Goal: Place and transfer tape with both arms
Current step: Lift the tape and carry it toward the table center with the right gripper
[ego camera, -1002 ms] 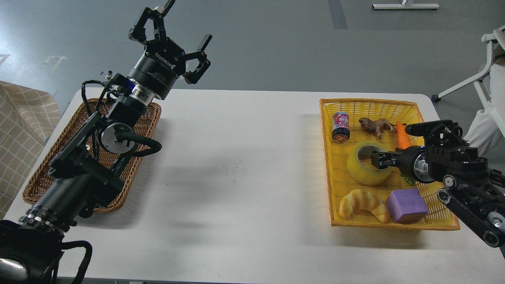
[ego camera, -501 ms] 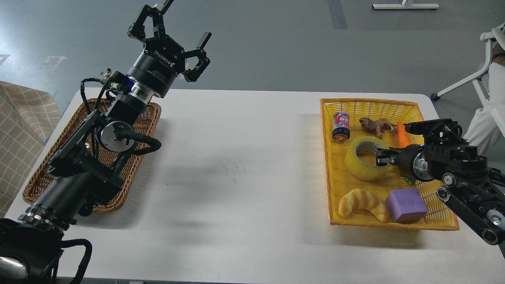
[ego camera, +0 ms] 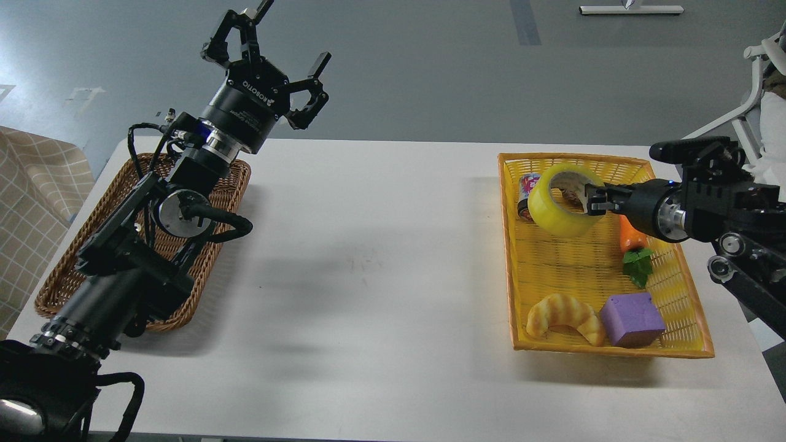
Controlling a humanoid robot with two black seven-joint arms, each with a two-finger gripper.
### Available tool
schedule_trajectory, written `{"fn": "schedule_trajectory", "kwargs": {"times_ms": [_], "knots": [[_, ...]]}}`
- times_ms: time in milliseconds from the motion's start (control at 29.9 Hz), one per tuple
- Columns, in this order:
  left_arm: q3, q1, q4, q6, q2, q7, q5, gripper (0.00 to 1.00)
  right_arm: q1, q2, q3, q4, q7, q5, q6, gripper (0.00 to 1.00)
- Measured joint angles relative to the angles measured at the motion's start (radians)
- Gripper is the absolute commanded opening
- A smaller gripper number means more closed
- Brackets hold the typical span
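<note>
While the left gripper [ego camera: 270, 58] hangs high, far left of the yellow basket [ego camera: 675, 344], its fingers are spread wide with nothing in them; judged, it waits open so it can take the roll at handover. Wicker tray [ego camera: 58, 279] sits below that arm, far left of the yellow basket, and looks like the drop spot, though the arm covers most of it so its contents can't be checked. White table [ego camera: 381, 276] between tray and yellow basket is the likely meeting ground.

Tape [ego camera: 562, 205] is lifted, over the yellow basket's far-left part, tilted with the core facing the camera. Right gripper [ego camera: 594, 201] grips it at the right rim, one finger seemingly inside the core; jaws narrow, clamped on the roll wall. Rim grip probably leaves the other side free for the left fingers. Exact finger contact is small and dark, hard to confirm.

Can [ego camera: 525, 195] at the yellow basket's far-left corner is mostly behind the tape. Something brown shows through the core, can't identify. Carrot [ego camera: 631, 242] lies under the right wrist, top end hidden. Croissant [ego camera: 562, 314] and purple block [ego camera: 632, 319] sit at the yellow basket's near edge, clear of the lift. Right arm is cut off at the frame's right edge.
</note>
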Motion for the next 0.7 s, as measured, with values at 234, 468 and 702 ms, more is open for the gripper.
{"fn": "schedule_trajectory", "kwargs": {"times_ms": [234, 468, 702], "knots": [[-0.002, 0.000, 0.000, 0.000, 0.002, 0.000, 0.000, 0.98, 0.117, -0.019, -0.001, 0.040, 0.000, 0.056, 0.000, 0.00], [-0.004, 0.000, 0.001, 0.000, 0.011, 0.001, 0.000, 0.98, 0.206, 0.063, -0.018, -0.005, 0.000, 0.066, 0.000, 0.00], [-0.004, 0.000, 0.003, 0.000, 0.013, 0.001, 0.000, 0.98, 0.296, 0.224, -0.085, -0.127, 0.000, 0.066, 0.000, 0.00]]}}
